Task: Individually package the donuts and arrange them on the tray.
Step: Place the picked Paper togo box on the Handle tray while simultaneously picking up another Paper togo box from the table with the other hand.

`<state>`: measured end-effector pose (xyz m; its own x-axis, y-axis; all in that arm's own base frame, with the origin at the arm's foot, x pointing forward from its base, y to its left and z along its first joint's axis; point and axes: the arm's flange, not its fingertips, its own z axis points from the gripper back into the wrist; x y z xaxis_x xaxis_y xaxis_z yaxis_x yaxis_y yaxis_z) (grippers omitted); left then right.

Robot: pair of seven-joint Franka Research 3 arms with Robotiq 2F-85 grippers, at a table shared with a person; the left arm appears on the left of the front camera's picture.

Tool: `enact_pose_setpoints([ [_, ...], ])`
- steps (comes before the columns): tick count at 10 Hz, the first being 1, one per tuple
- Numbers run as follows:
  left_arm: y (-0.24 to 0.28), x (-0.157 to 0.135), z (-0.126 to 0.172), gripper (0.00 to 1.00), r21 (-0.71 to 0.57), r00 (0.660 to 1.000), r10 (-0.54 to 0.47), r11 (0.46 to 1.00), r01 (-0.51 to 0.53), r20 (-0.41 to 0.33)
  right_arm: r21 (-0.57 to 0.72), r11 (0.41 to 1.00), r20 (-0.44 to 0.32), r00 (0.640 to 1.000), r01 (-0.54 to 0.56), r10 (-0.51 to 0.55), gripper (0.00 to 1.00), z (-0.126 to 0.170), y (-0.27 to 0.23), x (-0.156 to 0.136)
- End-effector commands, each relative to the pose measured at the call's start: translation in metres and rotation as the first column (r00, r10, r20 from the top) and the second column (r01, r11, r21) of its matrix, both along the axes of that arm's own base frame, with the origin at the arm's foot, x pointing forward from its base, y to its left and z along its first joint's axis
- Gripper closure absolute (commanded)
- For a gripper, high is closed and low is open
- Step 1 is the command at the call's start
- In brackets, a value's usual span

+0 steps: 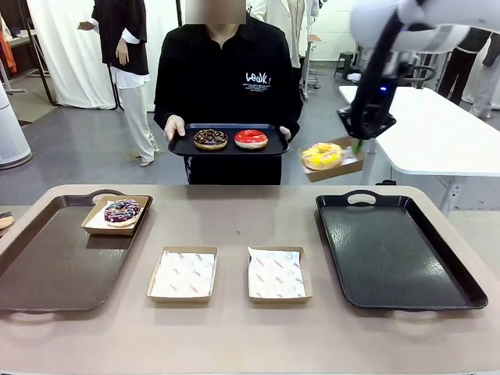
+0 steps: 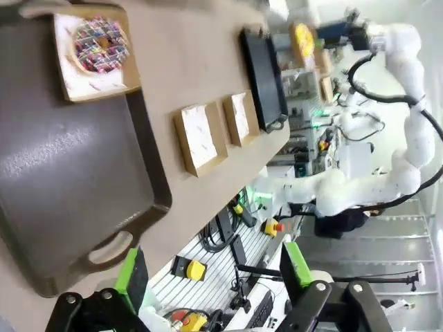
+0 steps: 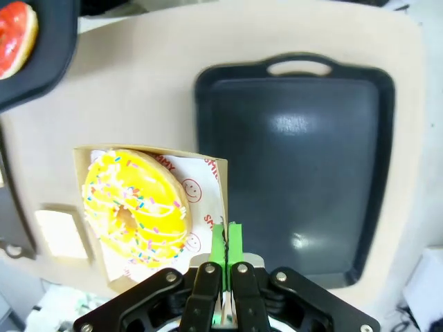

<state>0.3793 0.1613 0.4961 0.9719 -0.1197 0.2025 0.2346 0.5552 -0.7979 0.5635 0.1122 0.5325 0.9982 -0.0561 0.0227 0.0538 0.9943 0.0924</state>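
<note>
My right gripper (image 1: 357,145) is shut on the edge of a cardboard box (image 1: 348,164) that carries the yellow sprinkled donut (image 1: 322,155), held in the air above the table's far edge. In the right wrist view the pads (image 3: 217,242) pinch the box's rim (image 3: 220,200) beside the yellow donut (image 3: 135,211), next to the black tray (image 3: 297,173). The purple-black sprinkled donut (image 1: 122,211) lies boxed on the brown tray (image 1: 47,266). A person holds a small black tray (image 1: 183,147) with the chocolate donut (image 1: 210,139) and red donut (image 1: 251,139). My left gripper (image 2: 212,273) is open, high beside the brown tray (image 2: 62,173).
Two empty paper-lined boxes (image 1: 182,273) (image 1: 279,273) sit side by side near the table's front middle. The large black tray (image 1: 394,250) lies at the right with nothing on it. A white table (image 1: 437,133) stands behind the right arm.
</note>
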Motion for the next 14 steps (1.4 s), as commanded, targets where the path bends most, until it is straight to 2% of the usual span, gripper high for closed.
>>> enact_pose_setpoints([
  [1, -0.055, -0.01, 0.023, 0.0, 0.126, 1.0, -0.025, 0.992, 0.026, -0.012, 0.004, 1.0, -0.011, 1.0, -0.021, 0.021, 0.99, -0.022, -0.031, -0.011],
  [3, -0.117, -0.02, 0.039, 0.0, 0.234, 0.999, -0.039, 0.972, 0.038, 0.001, 0.046, 0.999, 0.006, 1.0, -0.014, 0.014, 0.99, -0.034, -0.06, -0.013],
  [5, -0.174, -0.029, 0.037, 0.0, 0.342, 0.999, -0.04, 0.939, 0.03, 0.022, 0.07, 0.997, 0.034, 0.999, -0.036, 0.033, 0.99, -0.047, -0.07, -0.008],
  [8, -0.24, -0.047, 0.008, 0.0, 0.478, 0.997, -0.039, 0.878, 0.004, 0.063, -0.02, 1.0, -0.016, 1.0, 0.002, -0.002, 0.99, -0.062, -0.055, 0.002],
  [12, -0.301, -0.041, -0.041, 0.0, 0.6, 0.993, -0.013, 0.797, -0.06, 0.117, -0.094, 0.995, -0.039, 0.999, 0.025, -0.029, 0.99, -0.073, -0.042, 0.009],
  [13, -0.313, -0.032, -0.054, 0.0, 0.619, 0.99, 0.01, 0.78, -0.097, 0.143, -0.103, 0.994, -0.033, 0.999, 0.037, -0.041, 0.99, -0.074, -0.039, 0.01],
  [14, -0.323, -0.022, -0.065, 0.0, 0.646, 0.986, 0.03, 0.752, -0.129, 0.163, -0.069, 0.998, -0.043, 0.999, 0.003, -0.006, 0.99, -0.076, -0.046, 0.004],
])
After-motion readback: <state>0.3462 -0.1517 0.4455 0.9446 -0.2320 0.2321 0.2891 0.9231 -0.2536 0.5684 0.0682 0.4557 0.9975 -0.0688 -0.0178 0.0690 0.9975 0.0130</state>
